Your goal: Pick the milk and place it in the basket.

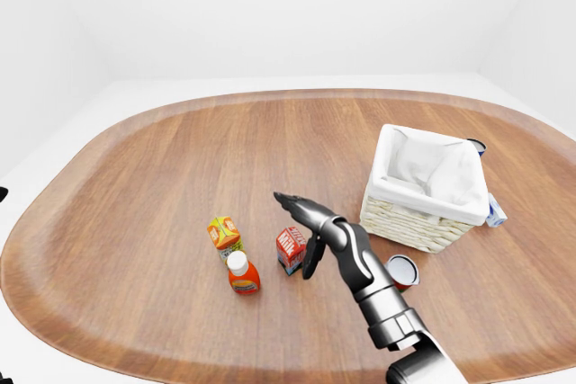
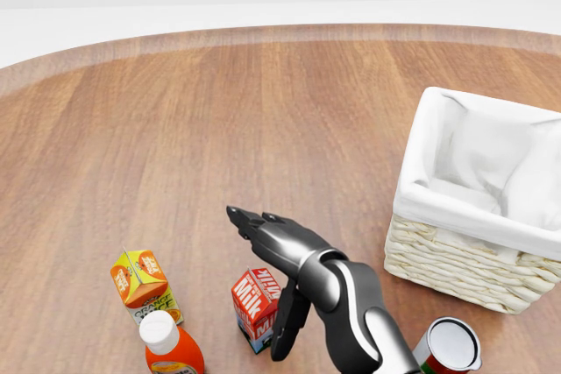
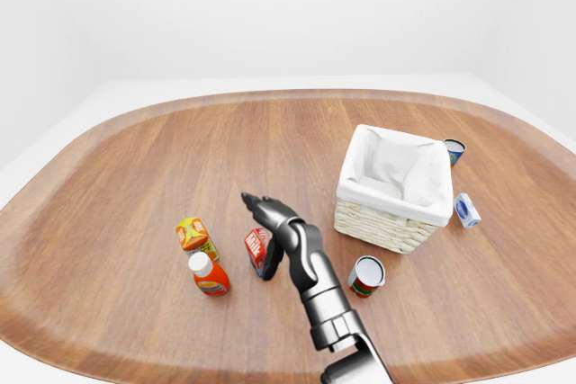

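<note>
Red milk carton (image 2: pixel 255 300) just beside open right-hand fingers (image 2: pixel 290 325).

in the head view the right hand (image 2: pixel 273 282) stands just beside the milk (image 2: pixel 255 303) and covers part of the carton's right side. one dark finger (image 2: pixel 287 328) hangs down past that side, so you cannot tell if it touches the carton. the orange bottle (image 2: pixel 169 348) is cut off by the bottom edge, and so is the can (image 2: pixel 450 347). the basket (image 2: pixel 443 247) runs off the right edge. in the left-eye view a second can (image 1: pixel 477 145) peeks out behind the basket, mostly hidden. the small blue and white box (image 3: pixel 464 209) is too small to read. the left hand shows only as dark tips at the left edge of the left-eye view.
</note>
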